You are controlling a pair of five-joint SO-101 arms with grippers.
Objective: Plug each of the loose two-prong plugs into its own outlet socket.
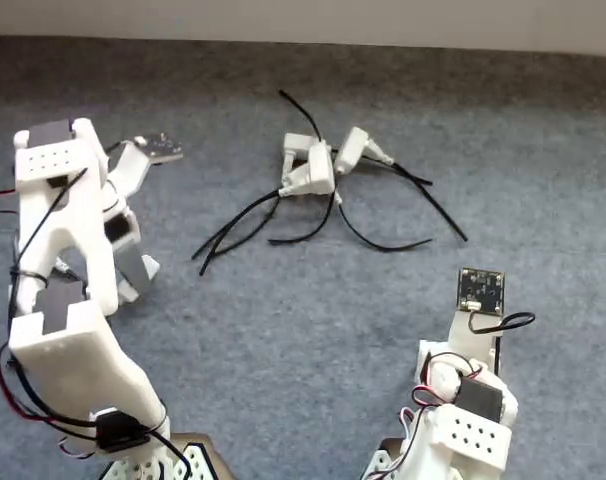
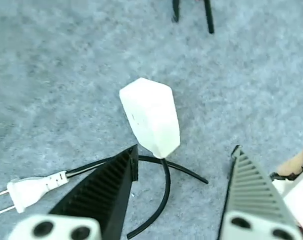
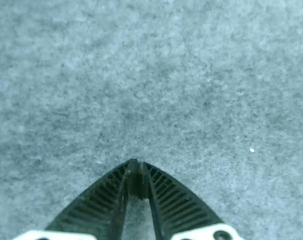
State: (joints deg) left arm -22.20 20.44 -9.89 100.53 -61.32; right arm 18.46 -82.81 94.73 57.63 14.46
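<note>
L gripper (image 2: 185, 150) spread apart, white socket (image 2: 150, 116) ahead; R gripper (image 3: 137, 167) pressed together, empty, over carpet (image 3: 151, 75).

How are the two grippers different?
The left gripper is open, its fingers spread wide; the right gripper is shut, tips together. The left gripper points at a white block with a cord and a two-prong plug; the right gripper points at grey carpet. Both have ribbed fingers and hold nothing.
</note>
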